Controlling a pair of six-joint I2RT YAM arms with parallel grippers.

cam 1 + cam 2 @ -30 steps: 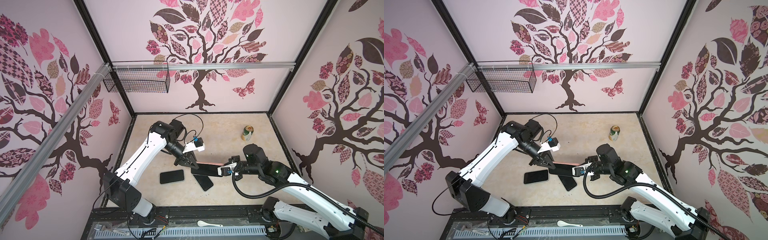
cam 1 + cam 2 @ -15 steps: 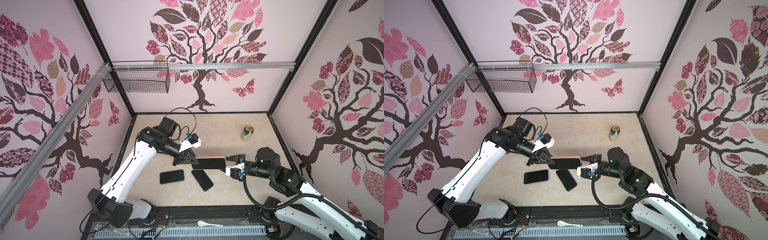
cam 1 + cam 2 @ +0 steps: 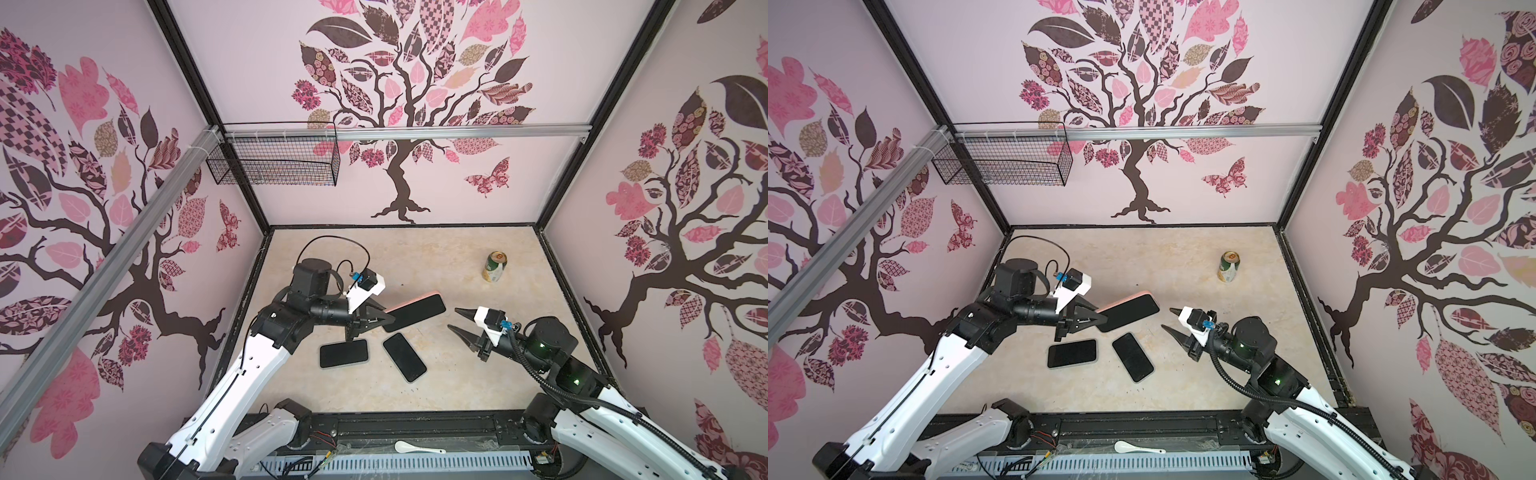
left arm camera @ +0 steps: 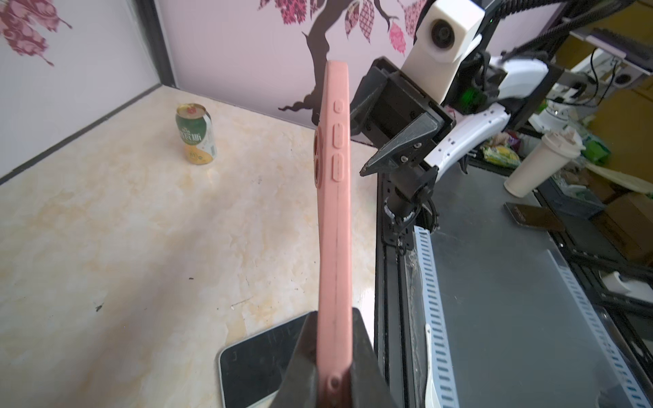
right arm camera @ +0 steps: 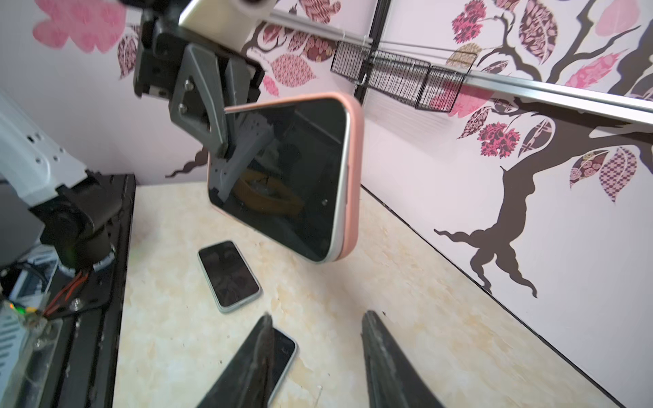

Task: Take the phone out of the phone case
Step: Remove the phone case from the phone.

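The phone (image 5: pixel 289 176) had a dark, reflecting screen and a silver rim. It sat in a salmon-pink case (image 4: pixel 334 229) with three raised side buttons and round camera openings. It hung tilted above the table (image 3: pixel 415 257), one short end pinched in the left gripper (image 3: pixel 388 319), whose jaws were narrow on phone and case together. The right gripper (image 3: pixel 453 318) stood just past the free end, apart from it, jaws partly spread and holding nothing. The pinched end was hidden behind the fingers, and the case's back showed only edge-on. Whether the phone had lifted anywhere from the case could not be told. A bare phone (image 3: pixel 344 353) lay below. A second bare phone (image 5: pixel 282 349) was partly covered by a right finger.
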